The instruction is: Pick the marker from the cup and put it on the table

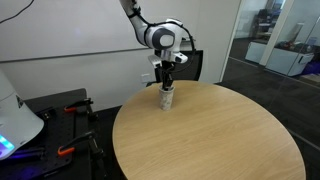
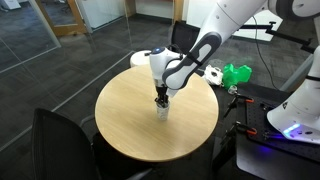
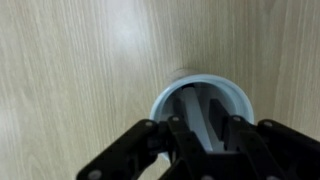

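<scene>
Wrist view: gripper (image 3: 205, 122) reaches down into the cup (image 3: 200, 78), fingers either side of the marker (image 3: 207, 110), which leans inside it. Cannot tell whether they have pinched it yet. In an exterior view the cup (image 1: 167, 99) stands upright on the round desk (image 1: 220, 140), near the middle. Marker looks light and stiff, with a smooth, probably slippery barrel. Best taken on the upper barrel and lifted straight. Cup looks light and may tip or ride up.
</scene>
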`<state>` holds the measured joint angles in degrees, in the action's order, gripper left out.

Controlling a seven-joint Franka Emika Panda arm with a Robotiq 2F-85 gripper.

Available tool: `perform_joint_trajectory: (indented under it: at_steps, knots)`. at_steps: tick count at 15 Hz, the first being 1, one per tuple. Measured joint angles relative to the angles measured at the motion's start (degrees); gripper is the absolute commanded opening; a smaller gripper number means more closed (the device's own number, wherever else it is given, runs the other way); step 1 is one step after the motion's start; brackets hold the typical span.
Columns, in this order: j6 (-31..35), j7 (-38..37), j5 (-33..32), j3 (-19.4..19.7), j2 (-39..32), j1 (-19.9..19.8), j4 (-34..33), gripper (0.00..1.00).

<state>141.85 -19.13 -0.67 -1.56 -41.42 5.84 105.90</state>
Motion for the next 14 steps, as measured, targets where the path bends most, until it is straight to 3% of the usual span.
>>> perform_joint_trajectory:
  at_steps: [4, 10, 14]
  knots:
    - [0.1, 0.7, 0.0, 0.0, -0.8, 0.0, -0.4, 0.32]
    - [2.1, 3.1, 0.1, -0.1, -0.9, 0.0, -0.5, 0.38]
    - [3.7, 3.7, 0.1, -0.2, -1.0, 0.0, -0.5, 0.34]
